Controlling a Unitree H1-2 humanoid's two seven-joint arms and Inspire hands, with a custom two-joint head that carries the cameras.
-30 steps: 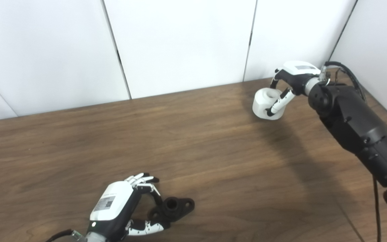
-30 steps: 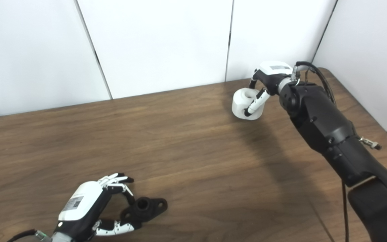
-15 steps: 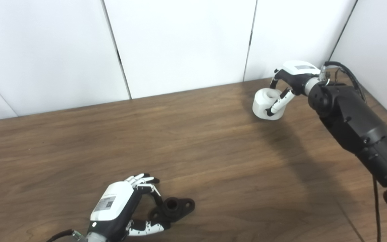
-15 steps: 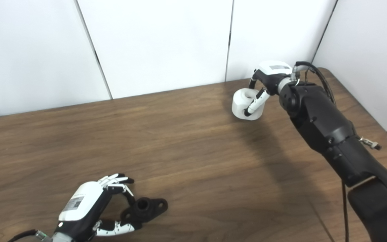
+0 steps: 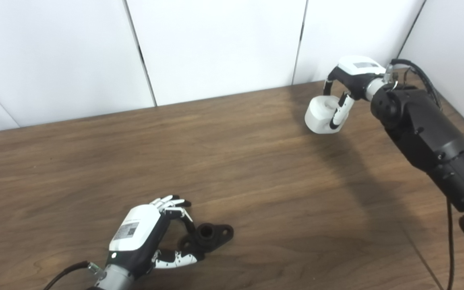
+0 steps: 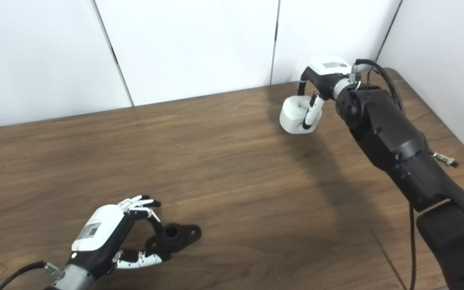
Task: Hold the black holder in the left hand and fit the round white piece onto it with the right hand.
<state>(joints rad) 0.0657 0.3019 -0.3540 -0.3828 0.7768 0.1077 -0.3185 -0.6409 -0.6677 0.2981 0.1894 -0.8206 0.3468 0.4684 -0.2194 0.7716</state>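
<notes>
The black holder (image 5: 212, 235), a flat flanged piece with a short socket, lies on the brown table (image 5: 232, 161) near the front. My left hand (image 5: 141, 235) is curled around its left end, fingers over the far side and thumb along the near side. The round white piece (image 5: 319, 117), a thick ring with a central hole, hangs just above the table at the far right. My right hand (image 5: 351, 78) is shut on it from above, thumb across its front. The two parts are far apart.
White wall panels (image 5: 216, 48) stand right behind the table's far edge, and another wall closes the right side. My black right forearm (image 5: 425, 137) stretches over the table's right part. A cable (image 5: 451, 241) hangs by the right edge.
The whole picture has shifted up a little, so the camera moved. My right hand has turned slightly with the white piece, its thumb now steeper. The left hand and holder stay put.
</notes>
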